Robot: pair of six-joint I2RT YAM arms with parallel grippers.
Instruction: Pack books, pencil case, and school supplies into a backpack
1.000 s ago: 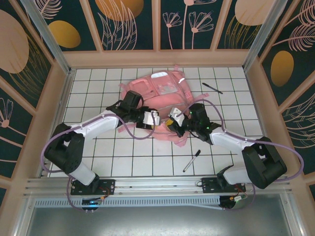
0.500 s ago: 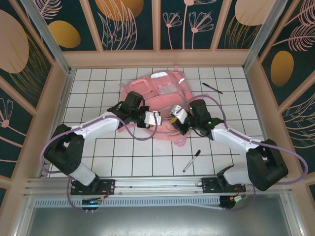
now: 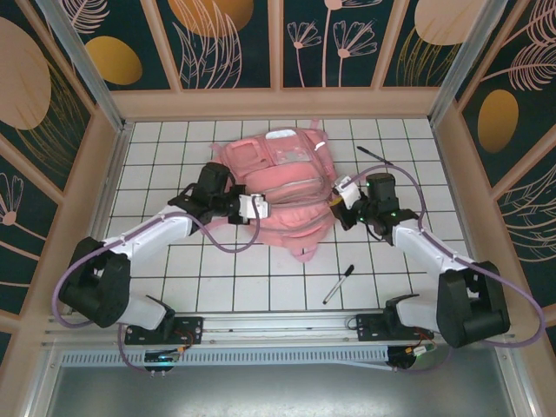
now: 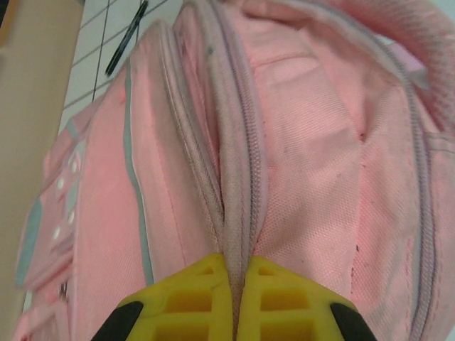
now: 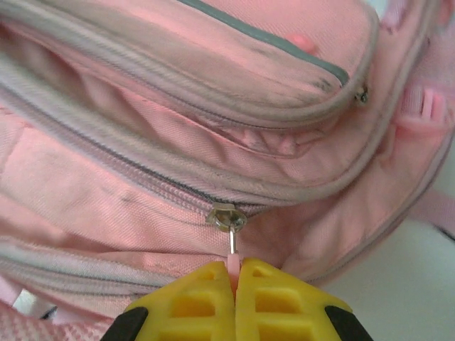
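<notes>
Pink backpack (image 3: pixel 287 174) between left jaws and right jaws, fabric in the left, a zipper pull tab in the right.

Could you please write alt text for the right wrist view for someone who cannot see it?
The right gripper, yellow-tipped, is shut on the pink pull tab of a metal zipper slider on the pink backpack. The zipper runs up and left across the fabric, with another zipped pocket above.
</notes>
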